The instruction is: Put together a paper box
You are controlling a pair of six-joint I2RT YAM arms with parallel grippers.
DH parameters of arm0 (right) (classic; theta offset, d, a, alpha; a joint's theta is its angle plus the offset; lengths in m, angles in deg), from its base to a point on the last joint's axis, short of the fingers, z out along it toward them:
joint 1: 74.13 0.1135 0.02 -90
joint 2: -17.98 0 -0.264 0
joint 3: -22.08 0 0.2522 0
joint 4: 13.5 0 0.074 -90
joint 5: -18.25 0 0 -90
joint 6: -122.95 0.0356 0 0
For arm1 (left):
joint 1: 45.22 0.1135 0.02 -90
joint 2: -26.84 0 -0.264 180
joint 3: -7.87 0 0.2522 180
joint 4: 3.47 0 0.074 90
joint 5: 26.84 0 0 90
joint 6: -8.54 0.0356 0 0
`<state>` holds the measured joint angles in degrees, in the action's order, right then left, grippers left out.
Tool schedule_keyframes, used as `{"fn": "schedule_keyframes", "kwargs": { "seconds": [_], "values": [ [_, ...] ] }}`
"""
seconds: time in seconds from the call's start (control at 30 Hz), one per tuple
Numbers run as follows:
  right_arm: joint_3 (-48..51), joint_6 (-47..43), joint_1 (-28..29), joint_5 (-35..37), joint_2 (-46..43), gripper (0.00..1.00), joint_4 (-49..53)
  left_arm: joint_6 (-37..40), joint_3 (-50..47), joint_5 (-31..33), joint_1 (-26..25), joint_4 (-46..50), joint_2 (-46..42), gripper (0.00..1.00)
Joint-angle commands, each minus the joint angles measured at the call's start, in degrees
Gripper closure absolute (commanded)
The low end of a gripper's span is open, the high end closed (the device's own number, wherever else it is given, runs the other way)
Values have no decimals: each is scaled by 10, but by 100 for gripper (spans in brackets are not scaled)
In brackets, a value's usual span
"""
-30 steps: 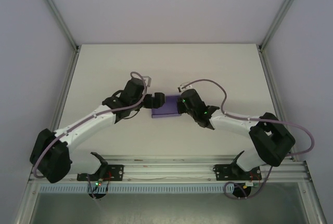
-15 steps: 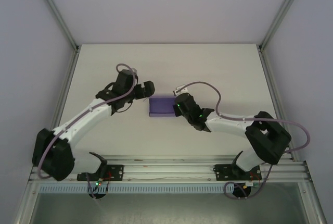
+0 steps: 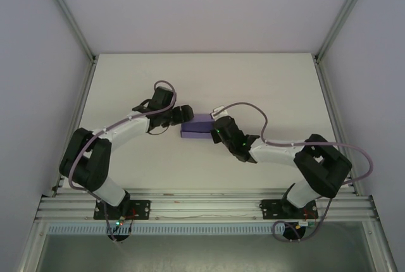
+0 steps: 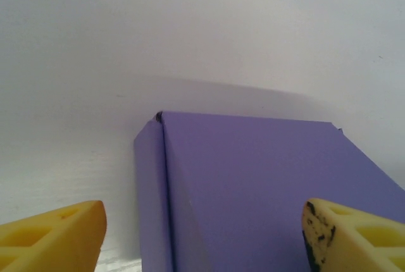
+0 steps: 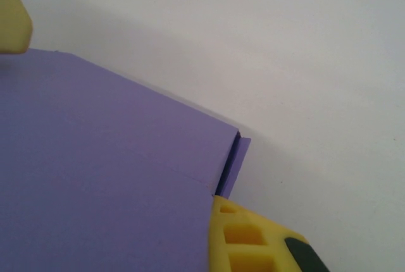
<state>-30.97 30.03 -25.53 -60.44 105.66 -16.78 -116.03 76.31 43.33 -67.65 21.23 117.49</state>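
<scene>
1. The left gripper (image 3: 185, 115) is found at the 9 o'clock end of the lavender, thin-card, flat rectangular paper box (image 3: 197, 126). Its 2 yellow fingers (image 4: 54, 237) are spread apart, 1 to each side of that end. Bare table is seen between the left finger and the box wall, so nothing is gripped. This stance is judged a preparation for pressing the end panels in.

2. The paper box is lying folded at the centre of the white table top (image 3: 266, 82), broad face up. A narrow side flap is seen along 1 edge.

3. The right gripper (image 3: 217, 131) is set at the 3 o'clock end, its fingers spread wide apart. Its tip appears to bear on the box corner, judged a stop against sliding.
</scene>
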Motion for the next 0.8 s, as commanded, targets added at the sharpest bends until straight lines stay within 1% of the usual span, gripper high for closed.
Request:
{"fn": "schedule_keyframes", "kwargs": {
  "seconds": [0.0,0.03,0.1,0.17,0.2,0.27,0.3,0.37,0.43,0.5,0.63,0.7,0.77],
  "values": [
    [37,-15,9,-44,14,90,46,0,-21,-16,5,-33,31,23],
    [41,-19,9,-49,13,86,46,-1,-25,-23,7,-40,37,25],
    [46,-19,9,-53,7,81,49,-1,-31,-27,7,-52,44,26],
    [54,-21,9,-67,-7,73,52,1,-34,-21,7,-54,49,27],
    [60,-22,9,-75,-18,68,52,4,-35,-17,7,-54,51,27],
    [71,-25,9,-93,-39,56,58,6,-37,-13,8,-57,56,28],
    [75,-24,9,-100,-52,53,64,7,-37,-12,9,-59,59,28],
    [84,-21,9,-110,-75,49,73,6,-40,-17,10,-67,65,33],
    [92,-21,9,-123,-101,45,86,7,-44,-27,11,-81,70,33],
    [102,-25,9,-141,-124,36,99,6,-46,-35,12,-92,77,34],
    [109,15,6,-110,-155,22,102,11,-45,-41,16,-102,88,38],
    [102,36,-4,-109,-164,10,105,12,-48,-51,19,-110,93,41],
    [92,67,-18,-95,-164,0,106,13,-48,-63,25,-114,100,44]
  ]
}}
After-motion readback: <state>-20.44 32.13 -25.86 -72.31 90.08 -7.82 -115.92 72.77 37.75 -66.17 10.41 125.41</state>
